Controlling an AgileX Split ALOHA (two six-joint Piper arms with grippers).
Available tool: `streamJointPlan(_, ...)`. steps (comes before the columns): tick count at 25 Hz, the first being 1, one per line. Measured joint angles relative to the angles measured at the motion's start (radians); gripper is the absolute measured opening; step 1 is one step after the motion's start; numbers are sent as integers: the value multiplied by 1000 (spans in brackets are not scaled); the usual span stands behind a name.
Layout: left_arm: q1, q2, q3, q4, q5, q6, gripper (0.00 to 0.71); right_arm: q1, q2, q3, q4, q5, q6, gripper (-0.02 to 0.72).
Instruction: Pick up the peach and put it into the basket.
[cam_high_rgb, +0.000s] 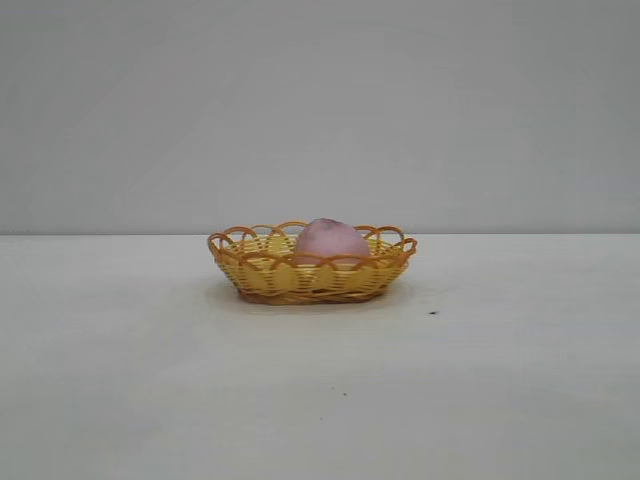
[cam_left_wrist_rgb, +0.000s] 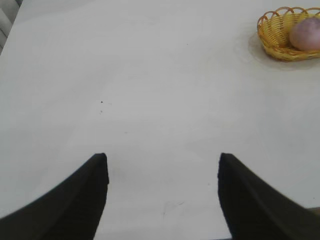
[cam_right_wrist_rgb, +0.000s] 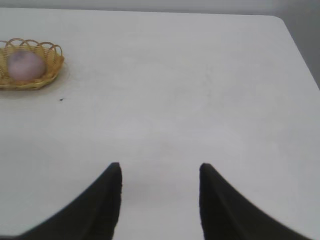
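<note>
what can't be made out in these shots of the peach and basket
- Lower part of the peach: hidden by the basket wall in all three views.
- Basket floor under the peach: covered by the fruit.
- Basket's right end, left wrist view: cut off by the picture edge.
- Both arms: out of the exterior view; the left gripper and right gripper show only open dark fingertips over bare table.

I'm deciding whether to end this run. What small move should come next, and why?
Probably none beyond holding both arms parked: the peach already sits inside the basket, and the left gripper and right gripper are open, empty and far from it.
</note>
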Motion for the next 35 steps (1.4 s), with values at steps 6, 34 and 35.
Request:
streamJointPlan(6,0,0,0,0,0,0,417,0,0,0,0,0,0,307)
streamJointPlan(34,0,0,0,-2,0,0,417,20,0,0,0,-1,0,307)
streamJointPlan(35,0,0,0,-2,0,0,417,20,0,0,0,-1,0,307)
